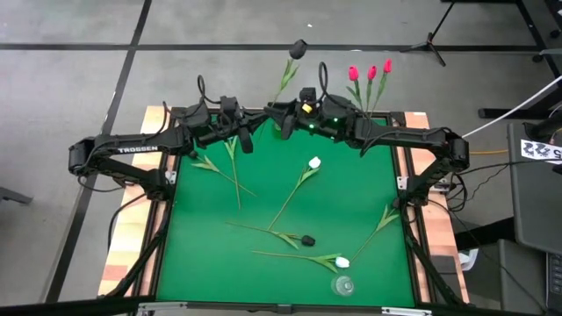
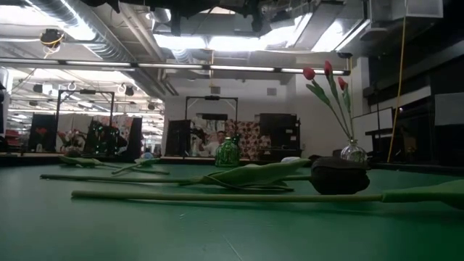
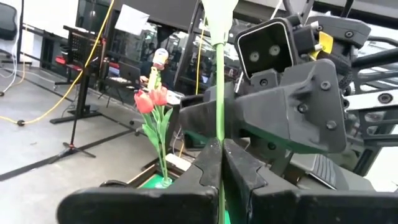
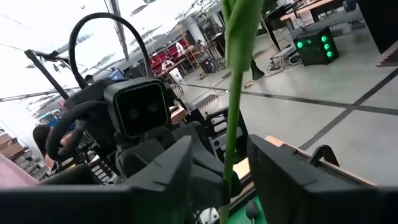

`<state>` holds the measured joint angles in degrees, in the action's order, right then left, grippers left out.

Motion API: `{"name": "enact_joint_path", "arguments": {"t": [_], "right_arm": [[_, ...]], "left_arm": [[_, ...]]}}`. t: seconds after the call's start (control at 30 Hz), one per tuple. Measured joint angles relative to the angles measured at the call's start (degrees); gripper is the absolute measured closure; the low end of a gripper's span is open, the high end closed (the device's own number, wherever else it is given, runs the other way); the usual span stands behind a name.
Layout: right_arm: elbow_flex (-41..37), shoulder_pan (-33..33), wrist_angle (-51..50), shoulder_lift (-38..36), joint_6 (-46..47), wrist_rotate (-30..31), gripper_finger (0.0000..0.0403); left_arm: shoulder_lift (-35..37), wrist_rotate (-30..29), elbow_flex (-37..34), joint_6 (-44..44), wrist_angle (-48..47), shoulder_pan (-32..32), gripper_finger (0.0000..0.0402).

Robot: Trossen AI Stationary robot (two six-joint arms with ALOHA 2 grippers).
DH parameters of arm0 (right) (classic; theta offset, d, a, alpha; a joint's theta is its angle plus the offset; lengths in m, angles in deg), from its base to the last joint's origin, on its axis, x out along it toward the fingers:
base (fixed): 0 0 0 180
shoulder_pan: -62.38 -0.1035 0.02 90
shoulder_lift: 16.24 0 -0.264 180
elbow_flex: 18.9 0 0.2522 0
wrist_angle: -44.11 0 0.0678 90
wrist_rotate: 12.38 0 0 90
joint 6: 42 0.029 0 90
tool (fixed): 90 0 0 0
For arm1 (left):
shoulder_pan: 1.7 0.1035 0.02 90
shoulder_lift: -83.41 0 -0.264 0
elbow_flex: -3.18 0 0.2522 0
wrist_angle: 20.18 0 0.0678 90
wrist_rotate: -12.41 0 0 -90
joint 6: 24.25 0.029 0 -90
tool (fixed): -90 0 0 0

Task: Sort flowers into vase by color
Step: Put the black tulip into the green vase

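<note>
A black-headed flower (image 1: 299,48) stands upright above the table's far edge, with my left gripper (image 1: 266,117) shut on its green stem (image 3: 219,93). My right gripper (image 1: 283,117) faces it from the other side. Its fingers (image 4: 180,168) stand on either side of the same stem (image 4: 231,124), with a gap showing at one finger. Three red flowers (image 1: 369,72) stand in a glass vase (image 2: 353,152) at the far right. On the green table (image 1: 202,263) lie two white-headed flowers (image 1: 314,163) (image 1: 342,262), a black-headed one (image 1: 307,239) and loose leafy stems (image 1: 233,167). My left gripper pinches the stem's lower part (image 3: 219,140) between its two fingers. The fingers come in level from the table's left and lie across the stem. The flower stands upright, head up, lifted clear of the table. My right gripper: whether its fingers touch the stem I cannot tell.
A green vase (image 2: 227,152) stands at the far edge in the low view. A clear glass (image 1: 342,285) sits near the table's front edge. A further leafy stem (image 1: 382,219) lies at the right. Stands and cables surround the table.
</note>
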<state>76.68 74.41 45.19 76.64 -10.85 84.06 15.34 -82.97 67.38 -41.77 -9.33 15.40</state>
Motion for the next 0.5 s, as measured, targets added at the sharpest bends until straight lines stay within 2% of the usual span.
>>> {"name": "enact_joint_path", "arguments": {"t": [0.33, 0.4, 0.5], "right_arm": [[0.0, 0.0, -0.6, 0.0, -1.6, -0.7, 0.0385], [0.0, 0.0, -0.6, 0.0, -1.8, -1.7, 0.0393], [0.0, 0.0, -1.3, 0.0, -1.8, -1.7, 0.0384]], "left_arm": [[0.0, 0.0, 0.0, 0.1, 0.0, 0.0, 0.0401], [0.0, 0.0, 0.0, 0.0, 0.0, 0.0, 0.0401], [0.0, 0.0, 0.0, 0.0, -0.3, 0.0, 0.0401]]}}
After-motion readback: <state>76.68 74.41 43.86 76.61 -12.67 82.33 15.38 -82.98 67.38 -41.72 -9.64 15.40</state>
